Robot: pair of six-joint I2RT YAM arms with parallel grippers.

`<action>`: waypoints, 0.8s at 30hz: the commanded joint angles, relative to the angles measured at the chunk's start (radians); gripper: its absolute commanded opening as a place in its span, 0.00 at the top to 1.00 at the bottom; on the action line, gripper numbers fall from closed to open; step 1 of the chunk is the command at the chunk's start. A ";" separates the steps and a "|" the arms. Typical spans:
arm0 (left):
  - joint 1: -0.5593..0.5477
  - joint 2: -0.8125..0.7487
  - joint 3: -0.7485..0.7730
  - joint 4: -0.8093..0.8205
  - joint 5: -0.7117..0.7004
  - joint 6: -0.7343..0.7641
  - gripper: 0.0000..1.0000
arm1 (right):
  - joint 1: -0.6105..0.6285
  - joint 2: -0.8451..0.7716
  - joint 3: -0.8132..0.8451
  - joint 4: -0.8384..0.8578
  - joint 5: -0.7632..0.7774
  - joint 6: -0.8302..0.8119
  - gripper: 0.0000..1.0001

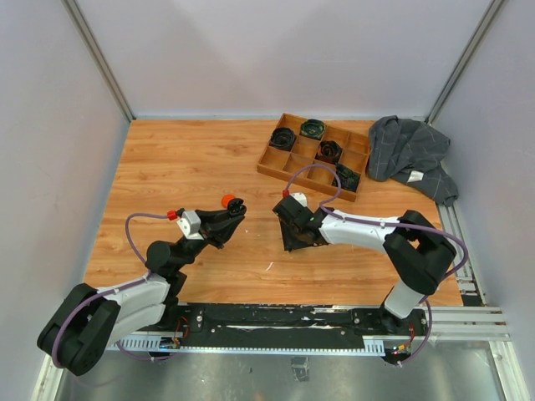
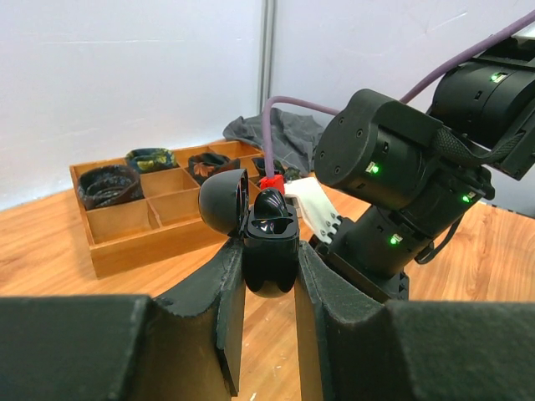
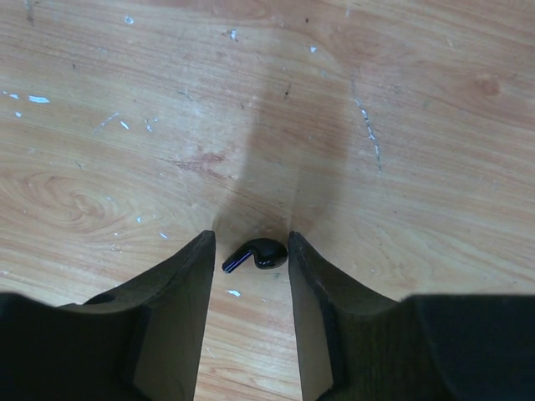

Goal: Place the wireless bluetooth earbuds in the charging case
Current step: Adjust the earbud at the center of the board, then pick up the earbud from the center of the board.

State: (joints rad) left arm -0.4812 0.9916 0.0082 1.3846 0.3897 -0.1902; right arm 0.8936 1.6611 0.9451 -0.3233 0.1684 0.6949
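Across the middle of the top view, a wood-grain table. At its upper right, a partitioned wooden tray with rolled-up dark cloths in some cells.

Lower left of that view, the left gripper, clamped narrow on a black charging case. Case held off the wood, lid hinged back to the left, mouth facing up.

At centre, the right gripper, tipped down at the table with jaws partway apart, straddling one black earbud. Earbud flat on the wood in the gap, just beside the right-hand finger, with a sliver of space on the stem side. Long axis running finger to finger, stem toward lower left of the wrist view, so closing would probably pinch it end to end. Far nearer the right arm than the left, with the case apart to the left.
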 commanded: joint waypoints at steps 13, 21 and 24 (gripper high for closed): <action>-0.005 -0.009 -0.053 0.009 -0.017 0.009 0.91 | -0.002 0.070 0.083 -0.036 -0.137 -0.083 0.64; -0.005 -0.009 -0.051 0.007 -0.017 0.009 0.91 | 0.029 0.057 0.123 -0.139 -0.065 -0.089 0.61; -0.005 -0.011 -0.052 0.006 -0.017 0.009 0.90 | 0.030 0.063 0.124 -0.146 -0.072 -0.084 0.61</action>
State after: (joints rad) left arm -0.4812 0.9916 0.0082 1.3811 0.3855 -0.1902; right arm 0.9119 1.7226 1.0409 -0.4088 0.0685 0.6189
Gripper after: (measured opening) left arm 0.292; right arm 0.392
